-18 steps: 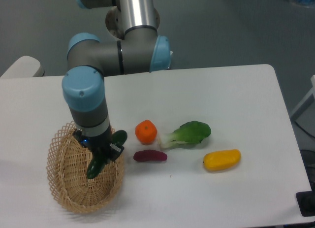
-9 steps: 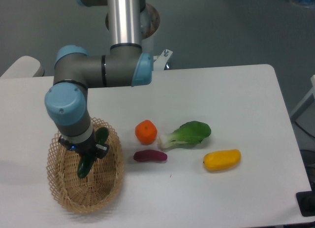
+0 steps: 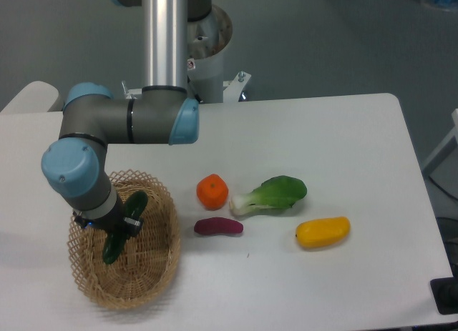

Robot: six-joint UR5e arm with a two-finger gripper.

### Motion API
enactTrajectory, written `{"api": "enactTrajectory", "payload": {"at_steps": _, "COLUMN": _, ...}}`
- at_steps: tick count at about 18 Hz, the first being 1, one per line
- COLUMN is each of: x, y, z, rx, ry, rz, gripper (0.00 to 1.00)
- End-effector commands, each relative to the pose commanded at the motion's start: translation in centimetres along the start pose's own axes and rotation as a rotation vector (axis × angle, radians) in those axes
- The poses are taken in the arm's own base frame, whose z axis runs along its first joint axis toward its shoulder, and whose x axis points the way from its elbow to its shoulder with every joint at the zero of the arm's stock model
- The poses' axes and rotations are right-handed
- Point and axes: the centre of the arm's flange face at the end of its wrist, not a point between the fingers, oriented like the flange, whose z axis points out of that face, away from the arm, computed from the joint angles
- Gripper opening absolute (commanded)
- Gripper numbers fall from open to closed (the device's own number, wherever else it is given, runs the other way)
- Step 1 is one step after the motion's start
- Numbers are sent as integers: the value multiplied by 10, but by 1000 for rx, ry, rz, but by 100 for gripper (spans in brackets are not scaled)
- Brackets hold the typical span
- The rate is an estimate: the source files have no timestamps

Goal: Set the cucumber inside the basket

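Note:
The dark green glossy cucumber point(image 3: 122, 226) hangs tilted over the inside of the round tan wicker basket point(image 3: 154, 274) at the table's front left. My gripper point(image 3: 115, 227) is shut on the cucumber around its middle, directly above the basket's left half. The arm's wrist hides part of the fingers and the basket's back left rim. I cannot tell whether the cucumber's lower end touches the basket floor.
An orange point(image 3: 212, 191), a small purple eggplant point(image 3: 218, 226), a bok choy point(image 3: 272, 194) and a yellow vegetable point(image 3: 323, 231) lie on the white table point(image 3: 322, 138) to the right of the basket. The arm's base column stands at the back.
The gripper has carried the cucumber leftward, from over the basket's right rim to over its left half. The other vegetables have not moved.

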Motion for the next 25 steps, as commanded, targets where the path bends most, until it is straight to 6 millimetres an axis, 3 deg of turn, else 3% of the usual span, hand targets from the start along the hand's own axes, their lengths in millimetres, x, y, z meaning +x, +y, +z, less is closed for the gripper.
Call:
{"api": "enactTrajectory", "payload": {"at_steps": 10, "x": 6, "y": -1, "z": 21, "rx": -15, "ry": -41, "rz": 16, "gripper": 23}}
{"api": "enactTrajectory", "payload": {"at_steps": 11, "x": 6, "y": -2, "z": 20, "rx": -13, "ry": -40, "rz": 19, "gripper": 28}}
{"api": "enactTrajectory", "payload": {"at_steps": 12, "x": 6, "y": -2, "z": 19, "rx": -10, "ry": -40, "rz": 20, "gripper": 40}}
{"api": "enactTrajectory", "payload": {"at_steps": 15, "x": 5, "y": -2, "z": 13, "rx": -2, "ry": -44, "rz": 21, "gripper": 89}}
{"api": "enactTrajectory", "payload": {"at_steps": 16, "x": 5, "y": -2, "z": 9, "rx": 4, "ry": -46, "rz": 22, "gripper": 100}}
{"api": "enactTrajectory", "payload": {"at_steps": 22, "x": 0, "y": -11, "z": -23, "rx": 56, "ry": -76, "rz": 32, "gripper": 100}}
{"api": "enactTrajectory", "payload": {"at_steps": 25, "x": -13, "y": -26, "z": -56, "rx": 117, "ry": -105, "rz": 18, "gripper": 100}}
